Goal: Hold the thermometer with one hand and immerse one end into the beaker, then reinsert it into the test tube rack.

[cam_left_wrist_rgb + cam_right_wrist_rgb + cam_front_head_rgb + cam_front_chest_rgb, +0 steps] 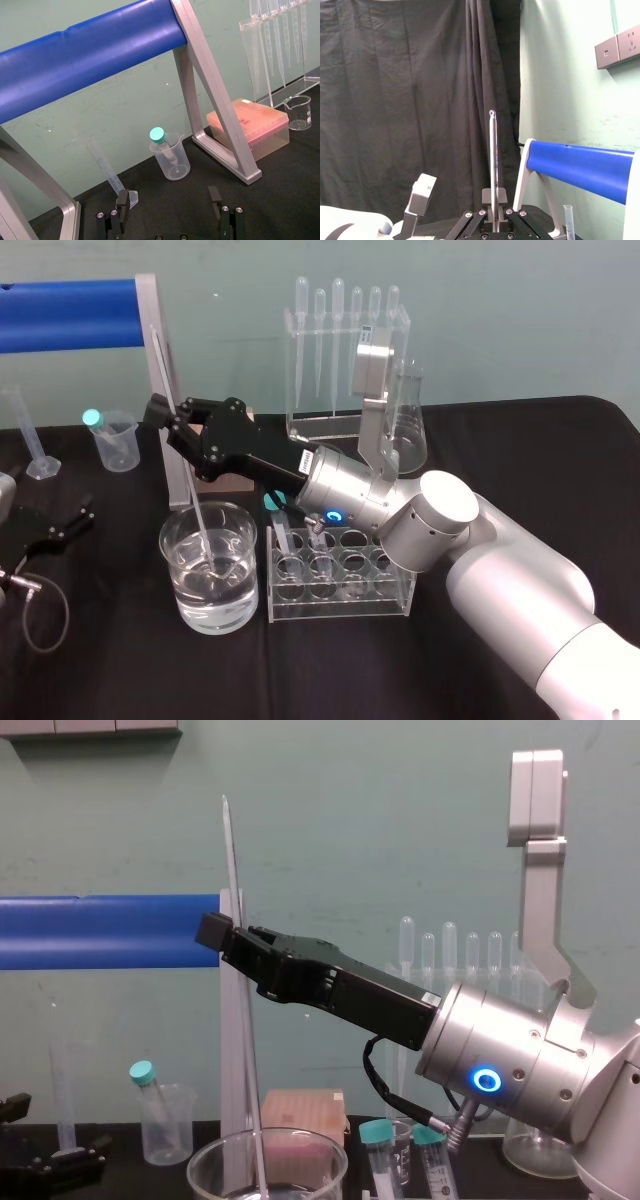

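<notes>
Right end effector point(160, 412) is clamped tight on the thermometer point(193, 505), holding it partway up so the rod stands almost straight. Below the end effector, the rod's low end dips into the water in the beaker point(235, 590), and the test tube rack point(340, 585) stands just beside the beaker, under the wrist. Left end effector point(72, 517) is held above the counter point(120, 660), well apart from the right one, with its fingers spread wide.
</notes>
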### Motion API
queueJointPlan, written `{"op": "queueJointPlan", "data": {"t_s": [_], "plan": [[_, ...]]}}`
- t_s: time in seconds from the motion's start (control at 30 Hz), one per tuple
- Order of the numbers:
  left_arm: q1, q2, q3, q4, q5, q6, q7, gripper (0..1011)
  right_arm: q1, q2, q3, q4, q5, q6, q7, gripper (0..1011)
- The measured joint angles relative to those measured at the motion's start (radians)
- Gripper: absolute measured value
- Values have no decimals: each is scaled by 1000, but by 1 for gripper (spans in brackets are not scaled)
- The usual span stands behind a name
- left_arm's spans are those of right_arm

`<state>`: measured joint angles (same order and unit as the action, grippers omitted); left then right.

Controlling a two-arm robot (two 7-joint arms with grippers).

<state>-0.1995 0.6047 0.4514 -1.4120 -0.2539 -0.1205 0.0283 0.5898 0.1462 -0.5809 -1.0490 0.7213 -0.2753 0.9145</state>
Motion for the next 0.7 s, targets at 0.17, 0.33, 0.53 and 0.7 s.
{"op": "queueJointPlan", "data": {"t_s": [0.17, 0.33, 0.53, 0.7], "plan": [[0, 0, 0, 0, 0, 0, 0, 1008, 0, 0, 0, 0, 0, 0, 0, 56], [0, 0, 0, 0, 0, 0, 0, 1008, 0, 0, 0, 0, 0, 0, 0, 56], [0, 0, 0, 0, 0, 0, 0, 1008, 0, 0, 0, 0, 0, 0, 0, 56], [0, 0, 0, 0, 0, 0, 0, 1008, 0, 0, 0, 0, 0, 0, 0, 56]]}}
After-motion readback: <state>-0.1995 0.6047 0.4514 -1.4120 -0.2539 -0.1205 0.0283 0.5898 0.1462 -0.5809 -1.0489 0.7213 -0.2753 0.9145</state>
